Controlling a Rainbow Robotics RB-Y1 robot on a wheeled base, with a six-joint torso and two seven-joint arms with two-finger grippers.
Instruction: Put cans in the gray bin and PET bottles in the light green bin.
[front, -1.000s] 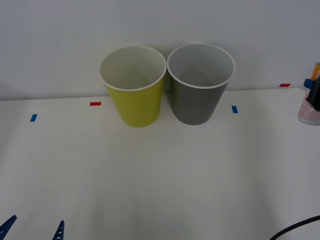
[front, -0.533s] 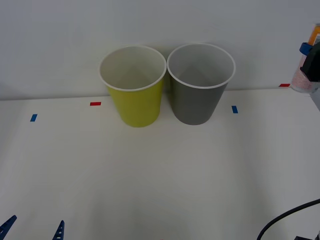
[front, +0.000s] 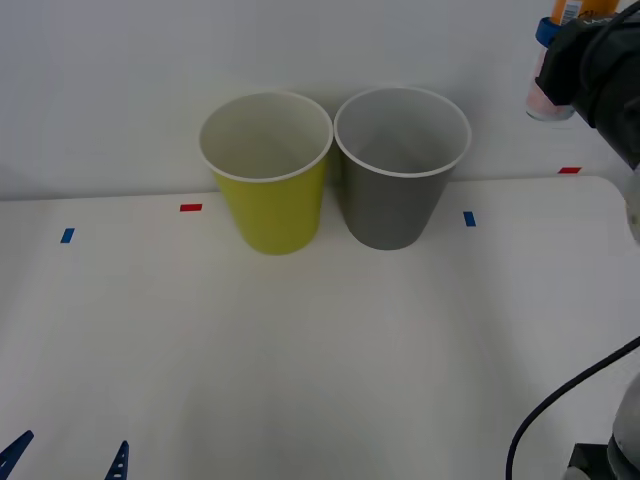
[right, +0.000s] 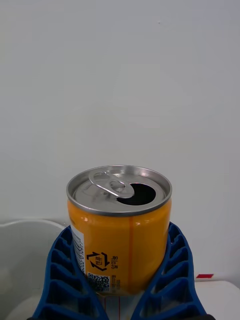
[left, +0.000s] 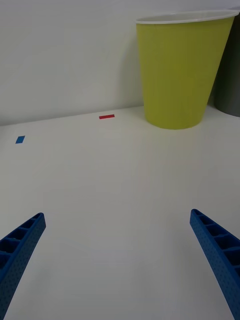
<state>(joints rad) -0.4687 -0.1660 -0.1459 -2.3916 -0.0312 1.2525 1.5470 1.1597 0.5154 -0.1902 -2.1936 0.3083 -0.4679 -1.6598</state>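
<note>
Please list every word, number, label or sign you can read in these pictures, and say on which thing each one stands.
No text can be read.
On the can, held in the right gripper: a triangular arrow recycling sign with tiny characters inside, too small to read.
Below it: a QR code and small print, unreadable.

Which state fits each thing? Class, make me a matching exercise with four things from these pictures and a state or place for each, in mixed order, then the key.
1. can
2. gray bin
3. light green bin
4. left gripper

A. open, low over the table
B. standing left of its twin
C. held in the right gripper, raised high
D. standing nearer the right arm

Pairs: 1-C, 2-D, 3-B, 4-A
</note>
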